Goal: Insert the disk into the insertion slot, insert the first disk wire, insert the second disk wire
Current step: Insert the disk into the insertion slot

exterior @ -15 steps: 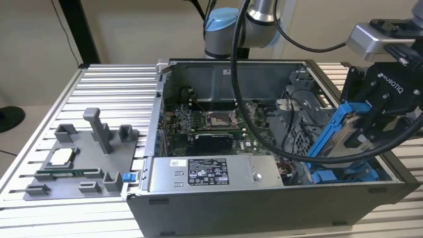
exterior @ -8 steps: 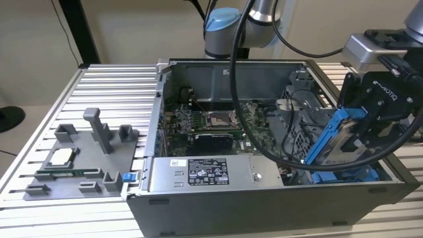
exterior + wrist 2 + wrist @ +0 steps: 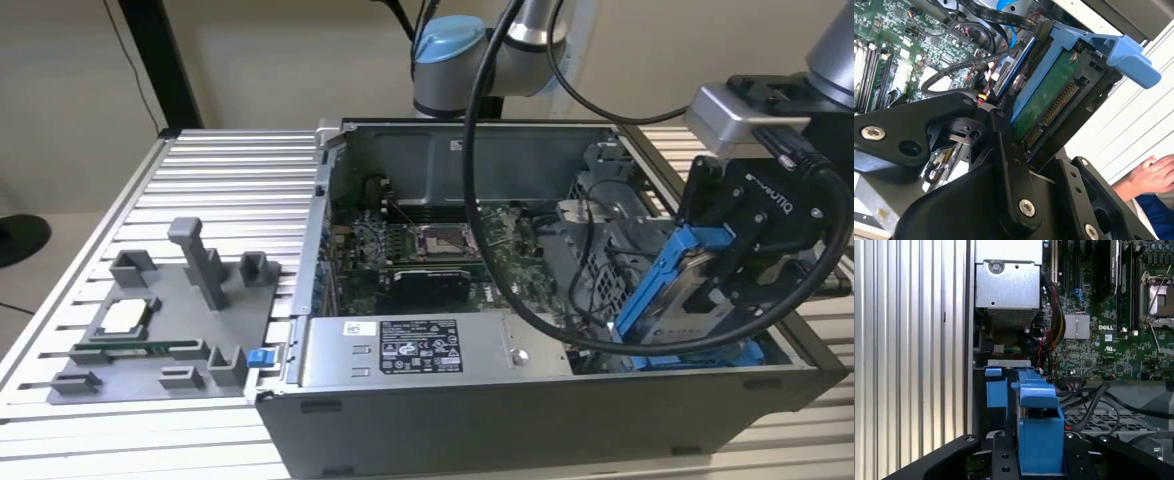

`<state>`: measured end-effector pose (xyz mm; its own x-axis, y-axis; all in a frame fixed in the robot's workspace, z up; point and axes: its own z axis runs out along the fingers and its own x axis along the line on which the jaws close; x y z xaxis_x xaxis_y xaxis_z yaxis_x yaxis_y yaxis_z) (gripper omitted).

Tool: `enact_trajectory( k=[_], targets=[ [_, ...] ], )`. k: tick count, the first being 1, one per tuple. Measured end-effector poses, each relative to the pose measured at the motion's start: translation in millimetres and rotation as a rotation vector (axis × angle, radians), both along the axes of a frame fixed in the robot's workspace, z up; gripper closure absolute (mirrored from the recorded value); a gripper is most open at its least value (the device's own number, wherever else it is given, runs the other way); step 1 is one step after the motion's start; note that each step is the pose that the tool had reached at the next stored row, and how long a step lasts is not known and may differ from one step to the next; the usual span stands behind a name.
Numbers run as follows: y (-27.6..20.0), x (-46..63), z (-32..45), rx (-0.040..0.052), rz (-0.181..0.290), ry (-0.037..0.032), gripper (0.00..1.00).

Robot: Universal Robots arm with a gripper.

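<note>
Exterior view. Clamped on the disk with the tool, blue carrier frame included, and held on edge and tilted at the exterior view's right end of the open computer case. Lowered beside the perforated grey wall of the insertion slot, bottom end down by the slot's blue rails; cannot tell whether touching them. Along the near wall of the case, a grey labelled power-supply box; behind it, the motherboard. To the exterior view's left of the case, well apart from the tool, a grey moulded parts tray on the slatted tabletop. Looping from the arm down across the case, a thick black cable.

Second wrist view. Pressed against the disk with black fingers of the tool, the green circuit-board side and its connector row turned toward the camera, the blue carrier tab jutting past the far end. Beyond, the motherboard and a bundle of black wires. Off to the side, a person's hand with a blue sleeve.

First wrist view. Gripped between the black finger parts of the tool, the disk, seen end-on as a blue block. Just beside it, a blue tab of the insertion slot; nearby, perforated grey metal crossed by black cables. Further on, the power-supply box and the motherboard, with the tabletop alongside.
</note>
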<state>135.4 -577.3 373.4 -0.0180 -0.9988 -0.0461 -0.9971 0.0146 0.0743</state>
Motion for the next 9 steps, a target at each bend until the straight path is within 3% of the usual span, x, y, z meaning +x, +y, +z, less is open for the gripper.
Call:
enact_trajectory(
  k=[1, 2, 6, 9],
  targets=[
    [0.0, 0.0, -0.1, 0.0003, 0.0, -0.0001, 1.0],
    [0.1, 0.1, -0.3, 0.0006, 0.0, -0.0003, 0.0],
    [0.0, 0.0, 0.2, 0.0003, 0.0, 0.0, 0.0],
    [0.0, -0.1, 5.8, 0.0003, 0.0, 0.0003, 0.0]
  ],
)
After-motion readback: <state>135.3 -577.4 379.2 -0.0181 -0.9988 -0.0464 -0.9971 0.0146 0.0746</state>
